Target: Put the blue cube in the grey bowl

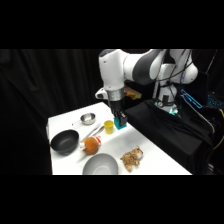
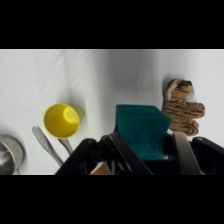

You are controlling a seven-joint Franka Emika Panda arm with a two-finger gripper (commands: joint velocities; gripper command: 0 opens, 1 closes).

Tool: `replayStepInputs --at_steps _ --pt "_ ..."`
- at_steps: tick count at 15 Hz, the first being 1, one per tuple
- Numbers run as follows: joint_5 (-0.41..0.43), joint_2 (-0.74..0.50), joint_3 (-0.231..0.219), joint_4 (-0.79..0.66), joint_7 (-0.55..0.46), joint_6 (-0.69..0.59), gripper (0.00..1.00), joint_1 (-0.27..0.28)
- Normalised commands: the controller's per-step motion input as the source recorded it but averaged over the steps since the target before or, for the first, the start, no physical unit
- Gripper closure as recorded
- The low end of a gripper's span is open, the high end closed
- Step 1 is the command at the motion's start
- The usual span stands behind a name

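Note:
The blue cube (image 2: 141, 131) is a small teal block held between my two fingers (image 2: 182, 150), and my gripper (image 2: 150, 142) is shut on it. In the side view the gripper (image 1: 120, 118) comes straight down with the blue cube (image 1: 122, 121) at its tip, just right of the yellow cup (image 1: 108, 126) and well above the table. The grey bowl (image 1: 100, 165) sits wide and shallow at the table's front edge, well in front of the gripper. It is out of the wrist view.
A black pan (image 1: 65, 141) lies at the left, a small steel bowl (image 1: 88, 118) behind it. Metal tongs (image 1: 95, 131) and an orange object (image 1: 91, 145) lie beside the cup. A striped tiger toy (image 1: 131, 159) lies right of the grey bowl.

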Motion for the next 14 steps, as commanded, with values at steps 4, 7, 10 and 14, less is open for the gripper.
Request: replayStepInputs --at_steps 4,7,10,14 --pt "-0.056 0.26 0.067 0.39 0.09 0.01 0.74 0.063" --pt "-0.008 0.33 0.051 0.49 0.09 0.00 0.74 0.080" --pt "-0.050 0.35 0.023 0.53 0.12 0.00 0.74 0.094" --pt "-0.094 0.41 -0.003 0.56 0.10 0.01 0.74 0.095"
